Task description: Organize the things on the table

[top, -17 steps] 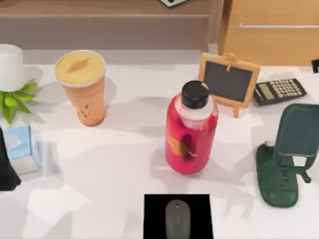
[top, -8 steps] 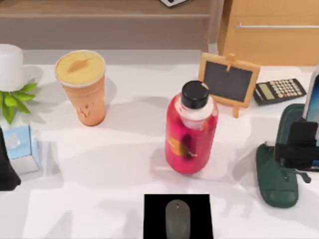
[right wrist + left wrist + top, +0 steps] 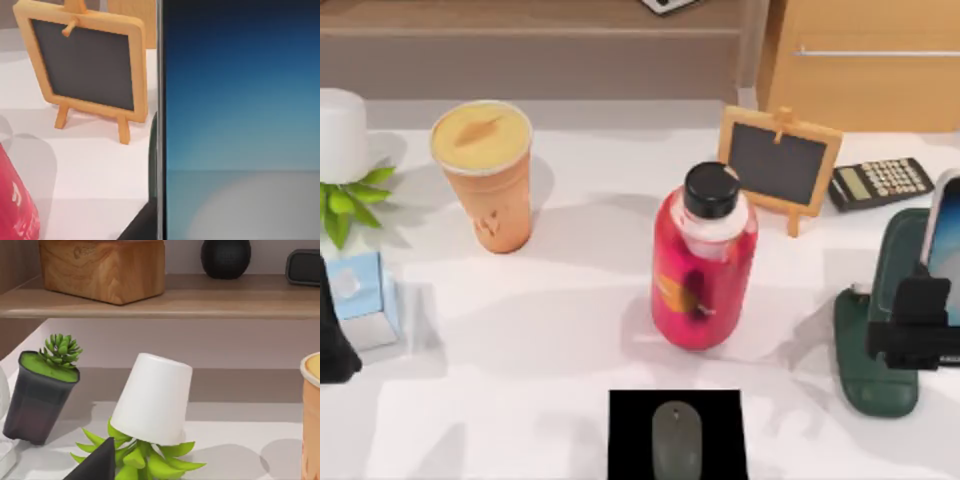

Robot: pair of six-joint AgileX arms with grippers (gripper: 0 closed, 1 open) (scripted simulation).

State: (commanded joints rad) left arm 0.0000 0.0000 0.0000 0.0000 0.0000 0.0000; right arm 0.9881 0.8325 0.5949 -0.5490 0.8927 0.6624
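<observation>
At the right edge of the top view, the right gripper (image 3: 918,330) pinched the upright smartphone (image 3: 946,245) directly above the green phone stand (image 3: 870,365), long axis vertical.

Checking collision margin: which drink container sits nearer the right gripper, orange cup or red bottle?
The red bottle, black-capped, mid-table. The orange cup stands far toward the table's left, while the right gripper holds the smartphone over the green stand.

smartphone (image 3: 947,250): cut by right edge | right pincer (image 3: 923,318): grip probably hidden | black object (image 3: 334,335): cropped left
</observation>
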